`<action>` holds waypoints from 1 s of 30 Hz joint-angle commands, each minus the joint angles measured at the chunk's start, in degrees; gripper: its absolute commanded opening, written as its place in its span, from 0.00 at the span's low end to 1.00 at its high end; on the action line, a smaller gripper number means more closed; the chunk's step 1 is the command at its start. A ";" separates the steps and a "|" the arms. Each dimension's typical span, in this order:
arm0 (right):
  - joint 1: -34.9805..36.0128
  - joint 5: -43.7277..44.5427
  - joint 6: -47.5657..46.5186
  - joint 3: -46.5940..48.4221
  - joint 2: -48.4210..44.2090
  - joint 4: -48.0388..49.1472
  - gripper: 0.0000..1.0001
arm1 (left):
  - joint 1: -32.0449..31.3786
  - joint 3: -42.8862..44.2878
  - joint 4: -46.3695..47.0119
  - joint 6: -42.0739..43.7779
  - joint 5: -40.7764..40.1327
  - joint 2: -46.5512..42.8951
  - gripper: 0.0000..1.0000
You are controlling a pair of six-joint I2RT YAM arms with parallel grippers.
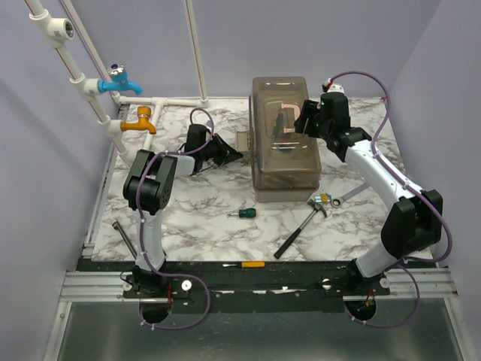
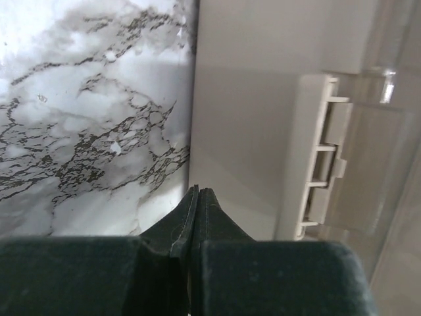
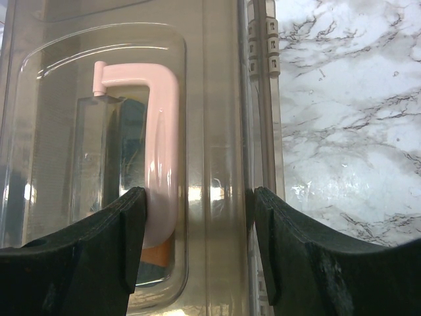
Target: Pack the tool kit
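Pinched together on nothing, my left gripper sits just beside the toolbox wall near its latch, while my right gripper is closed part-way on the lid, pink handle just inside one finger; I fear a careless nudge skids the shut toolbox.

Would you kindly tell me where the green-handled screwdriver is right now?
In the top view, the green-handled screwdriver lies on the table near the middle, just in front of the toolbox and left of the hammer.
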 commanded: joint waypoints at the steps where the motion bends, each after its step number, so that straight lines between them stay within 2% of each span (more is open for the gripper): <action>1: 0.06 -1.81 -1.29 -1.14 -1.95 -3.98 0.55 | 0.33 3.06 3.74 -3.74 7.07 3.25 0.00; 5: 0.05 -2.52 -1.23 -1.19 -1.62 -3.73 0.55 | -0.05 5.64 15.69 -9.47 14.20 6.58 0.00; 10: 0.05 -4.31 -0.88 -1.03 -1.47 -3.54 0.54 | -0.22 9.70 23.44 -14.37 17.83 10.03 0.00; 15: 0.06 -5.47 -0.62 -0.35 -1.88 -3.80 0.54 | -0.22 12.15 43.48 -28.51 20.82 13.45 0.00; 21: 0.02 -5.71 -0.44 -0.24 -1.67 -4.16 0.54 | -0.14 8.81 50.07 -30.44 20.19 9.63 0.00; 24: 0.02 -5.87 -0.66 -0.27 -1.63 -4.46 0.54 | -0.14 7.73 47.27 -27.91 20.01 7.59 0.00; 30: 0.06 -6.94 -0.84 1.61 0.74 -7.13 0.52 | -1.30 8.90 14.78 -3.73 15.64 0.55 0.00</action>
